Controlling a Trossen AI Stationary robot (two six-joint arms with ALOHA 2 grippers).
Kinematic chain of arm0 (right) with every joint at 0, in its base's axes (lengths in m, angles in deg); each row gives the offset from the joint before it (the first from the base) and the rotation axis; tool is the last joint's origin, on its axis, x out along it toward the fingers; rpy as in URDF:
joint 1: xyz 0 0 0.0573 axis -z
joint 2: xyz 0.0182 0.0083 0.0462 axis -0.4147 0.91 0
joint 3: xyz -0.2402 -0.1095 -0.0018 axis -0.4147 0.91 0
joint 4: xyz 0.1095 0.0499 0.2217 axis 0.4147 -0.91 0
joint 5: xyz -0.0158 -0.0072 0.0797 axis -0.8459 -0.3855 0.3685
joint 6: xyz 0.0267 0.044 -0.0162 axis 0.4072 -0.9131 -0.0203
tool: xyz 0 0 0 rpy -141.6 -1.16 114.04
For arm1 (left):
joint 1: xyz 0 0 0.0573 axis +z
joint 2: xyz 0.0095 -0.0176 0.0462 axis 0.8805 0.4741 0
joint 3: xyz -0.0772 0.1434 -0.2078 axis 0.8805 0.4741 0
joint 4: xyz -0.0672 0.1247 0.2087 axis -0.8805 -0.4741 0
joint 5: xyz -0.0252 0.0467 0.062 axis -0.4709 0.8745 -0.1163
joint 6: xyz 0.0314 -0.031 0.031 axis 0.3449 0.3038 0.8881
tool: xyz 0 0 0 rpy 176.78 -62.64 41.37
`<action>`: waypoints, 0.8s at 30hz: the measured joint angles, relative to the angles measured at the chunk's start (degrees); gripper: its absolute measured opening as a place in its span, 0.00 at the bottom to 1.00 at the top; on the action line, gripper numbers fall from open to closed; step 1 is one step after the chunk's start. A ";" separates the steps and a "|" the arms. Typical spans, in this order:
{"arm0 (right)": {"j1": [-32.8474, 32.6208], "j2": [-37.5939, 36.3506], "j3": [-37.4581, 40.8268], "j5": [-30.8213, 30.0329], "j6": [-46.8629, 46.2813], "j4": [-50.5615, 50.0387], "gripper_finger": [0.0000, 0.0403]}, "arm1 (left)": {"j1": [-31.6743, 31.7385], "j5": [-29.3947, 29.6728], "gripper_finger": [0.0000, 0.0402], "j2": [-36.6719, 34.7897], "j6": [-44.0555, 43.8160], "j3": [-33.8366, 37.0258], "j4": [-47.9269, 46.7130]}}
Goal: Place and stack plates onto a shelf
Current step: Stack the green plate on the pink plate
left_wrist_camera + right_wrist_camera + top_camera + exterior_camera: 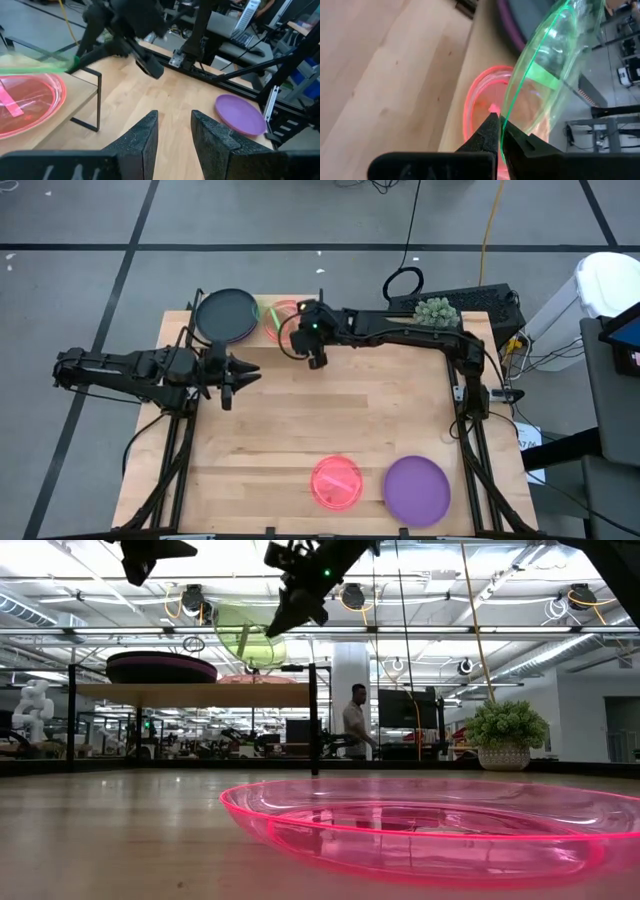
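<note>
The shelf [262,340] stands at the table's far left. On its left half lies a dark plate [226,315] with a purple rim under it [160,675]. On its right half rests a translucent pink plate [482,107]. My right gripper [305,332] is shut on a translucent green plate [555,55] and holds it above that pink plate. My left gripper [175,135] hovers open and empty just in front of the shelf. Another pink plate [336,482] and a purple plate [417,490] lie flat near the table's front edge. My right gripper pinches the green plate's rim [509,122] between its two fingers, one on each face. The fingers come from the table's right side, slanting downward. The plate stands steeply tilted, lifted clear above the pink plate on the shelf.
The shelf's thin black end panel [97,102] stands upright at its right end. A small potted plant [436,310] and cables sit at the far right. Bare tabletop [330,410] lies between the shelf and the two near plates.
</note>
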 joint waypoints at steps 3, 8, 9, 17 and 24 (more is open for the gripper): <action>-0.13 0.07 1.44 -0.21 1.32 -0.26 0.00 | 0.00 -0.02 0.30 -0.02 -0.05 -0.02 0.02; -0.27 0.07 2.99 -4.32 5.05 -0.08 0.00 | 0.00 0.00 0.30 0.00 -0.22 0.00 0.00; -0.27 0.07 3.17 -4.79 6.08 -0.15 0.00 | 0.00 -0.02 0.30 -0.02 -0.24 0.00 0.00; 0.35 0.07 3.37 -6.00 11.07 0.24 0.00 | 0.00 0.00 0.30 0.00 -0.07 -0.01 0.00; 1.80 0.07 4.56 -6.02 11.11 1.23 0.00 | 0.00 0.04 0.30 0.00 0.27 -0.02 -0.02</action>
